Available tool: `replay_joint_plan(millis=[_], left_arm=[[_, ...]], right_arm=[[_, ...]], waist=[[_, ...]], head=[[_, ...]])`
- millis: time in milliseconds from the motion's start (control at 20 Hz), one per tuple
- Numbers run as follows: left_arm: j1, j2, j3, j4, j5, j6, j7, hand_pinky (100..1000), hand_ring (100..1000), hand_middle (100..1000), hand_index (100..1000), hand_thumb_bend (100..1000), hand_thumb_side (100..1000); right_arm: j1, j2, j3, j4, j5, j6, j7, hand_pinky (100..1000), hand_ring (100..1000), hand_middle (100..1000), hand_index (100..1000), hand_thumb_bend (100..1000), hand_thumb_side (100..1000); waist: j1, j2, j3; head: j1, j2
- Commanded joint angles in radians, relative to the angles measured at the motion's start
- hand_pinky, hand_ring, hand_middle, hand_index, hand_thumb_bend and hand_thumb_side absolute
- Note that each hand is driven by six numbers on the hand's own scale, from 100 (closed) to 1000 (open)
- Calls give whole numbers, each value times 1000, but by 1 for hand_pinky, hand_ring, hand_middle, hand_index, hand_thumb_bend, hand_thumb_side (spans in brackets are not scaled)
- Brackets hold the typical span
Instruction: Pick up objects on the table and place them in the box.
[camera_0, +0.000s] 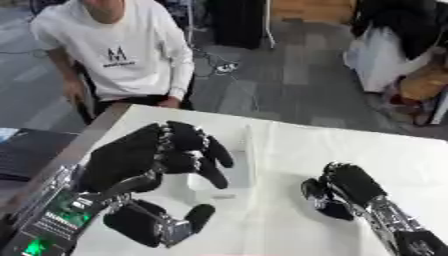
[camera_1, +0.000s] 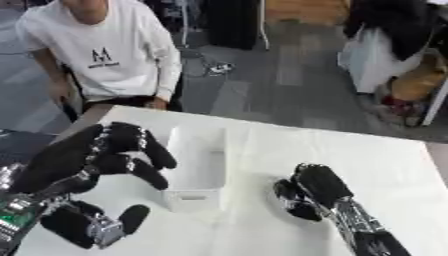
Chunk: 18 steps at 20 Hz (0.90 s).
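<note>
— Left eye view first: what sits at the left side?

— The left hand (camera_0: 144, 160), large and close to the camera, raised above the white table (camera_1: 385, 165). Its fingers (camera_0: 210, 150) are bent forward and spread, the thumb (camera_0: 179, 225) juts out below them, and nothing lies between thumb and fingers. At the left edge there is a dark flat thing (camera_0: 26, 152) off the table's side.

— And the box?

— A white box (camera_1: 199, 165), long and narrow, open on top, stands on the table just right of that hand, with its short near wall facing the robot. The left fingers hang at its near left corner, over or in front of it; whether they touch it I cannot tell. What lies inside the box cannot be made out.

— Further right?

— The right hand (camera_1: 311, 192) rests low on the table, well apart from the box, its back turned up. The fingers are curled under towards the tabletop. Whether they hold anything is hidden beneath the hand.

— Any loose objects on the table?

— I can make out none apart from the box.
</note>
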<state>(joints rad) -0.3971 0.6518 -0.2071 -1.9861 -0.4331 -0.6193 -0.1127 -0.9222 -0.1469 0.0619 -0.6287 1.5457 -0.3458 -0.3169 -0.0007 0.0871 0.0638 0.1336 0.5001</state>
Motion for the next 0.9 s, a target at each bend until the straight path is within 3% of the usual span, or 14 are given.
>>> replay_joint_plan(millis=[50,200,450,650,900], left_arm=[[-12,8,5,-14,7,0,-3,541,501,652,662,183,614],[-12,8,5,-14,7,0,-3,541,500,652,662,182,615],[-13,8,5,-14,8,-1,-4,542,500,653,662,181,615],[-12,7,4,-14,7,-3,-5,542,501,653,662,180,616],[-9,5,4,-14,7,-3,-7,542,501,653,662,179,617]], right_arm=[[-14,-7,-6,-9,-10,-2,-24,100,136,178,256,100,661],[-13,-7,-6,-7,-13,-8,-33,100,100,107,200,100,729],[-14,-6,-7,-15,-59,-55,-71,100,100,100,124,100,500],[-9,-3,-12,-55,-173,-151,-115,100,100,100,120,100,483],[-26,-7,5,-134,-303,-220,-99,100,100,100,119,100,477]], waist=[[2,-13,1],[3,-13,0],[6,-13,-3],[9,-13,-7],[12,-16,-11]], head=[[5,-14],[3,-14],[4,-12],[3,-11],[-1,-10]])
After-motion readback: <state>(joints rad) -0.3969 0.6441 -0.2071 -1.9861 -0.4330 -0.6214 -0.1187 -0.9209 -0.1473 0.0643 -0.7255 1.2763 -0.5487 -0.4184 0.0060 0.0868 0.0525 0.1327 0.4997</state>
